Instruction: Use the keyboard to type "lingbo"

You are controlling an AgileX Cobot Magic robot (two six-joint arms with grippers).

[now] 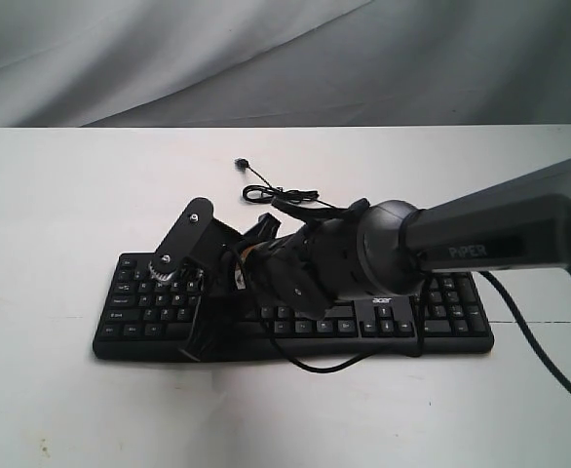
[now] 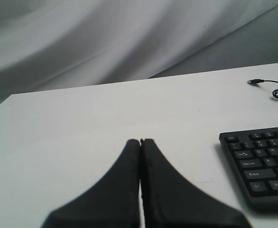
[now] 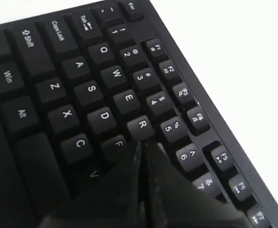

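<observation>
The black keyboard [image 1: 448, 314] lies across the white table [image 1: 61, 195], its acer logo showing below the arm. My right gripper [image 1: 202, 302] reaches over from the right onto the keyboard's left half. In the right wrist view the right gripper [image 3: 141, 143] is shut, holding nothing, its tip down among the keys [image 3: 82, 90] at the near edge of the R key [image 3: 142, 124], beside F. My left gripper [image 2: 140, 141] is shut and empty above bare table, left of the keyboard [image 2: 262, 161]. It does not show in the exterior view.
The keyboard's thin cable [image 1: 278, 196] is coiled behind it, its plug [image 1: 241, 163] loose on the table; the plug [image 2: 255, 81] also shows in the left wrist view. The right arm [image 1: 480, 239] covers the keyboard's middle. A grey cloth [image 1: 266, 58] hangs behind.
</observation>
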